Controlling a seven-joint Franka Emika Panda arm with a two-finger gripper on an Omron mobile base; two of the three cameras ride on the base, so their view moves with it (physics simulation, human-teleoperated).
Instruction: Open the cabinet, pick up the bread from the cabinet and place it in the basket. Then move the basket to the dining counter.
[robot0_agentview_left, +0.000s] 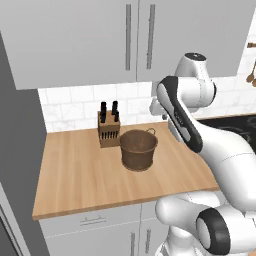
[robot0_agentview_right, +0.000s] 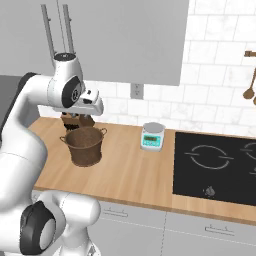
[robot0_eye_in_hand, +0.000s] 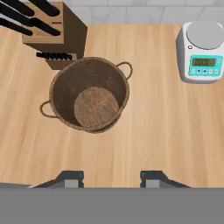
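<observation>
I have the basket (robot0_eye_in_hand: 89, 95) a little left of centre in my hand view, upright on the wooden surface (robot0_eye_in_hand: 144, 131), and I am looking straight down into it: only its woven bottom shows inside. One small loop handle sits at its upper right rim and another at its lower left. In the left base view the basket (robot0_agentview_left: 138, 149) stands mid-frame, and in the right base view the basket (robot0_agentview_right: 85, 145) is at centre left, partly under the arm.

Just beyond it, toward the upper left of the hand view, is the knife block (robot0_eye_in_hand: 52, 30) with dark handles sticking out; from the left base view the knife block (robot0_agentview_left: 108, 126) stands just beside the basket, against the white tiled wall. At the upper right of the hand view sits a white kitchen scale (robot0_eye_in_hand: 202, 51) with a teal display, well apart from the basket.

The cabinet (robot0_agentview_left: 100, 40) fills the top of the left base view, both doors closed, the two long silver bar handles side by side.

My hand (robot0_eye_in_hand: 111, 179) sits at the bottom edge of the hand view, above the surface on the near side of the basket, its two finger tips spread apart with nothing between them.

A black cooktop (robot0_agentview_right: 215, 167) takes the right side of the right base view.
</observation>
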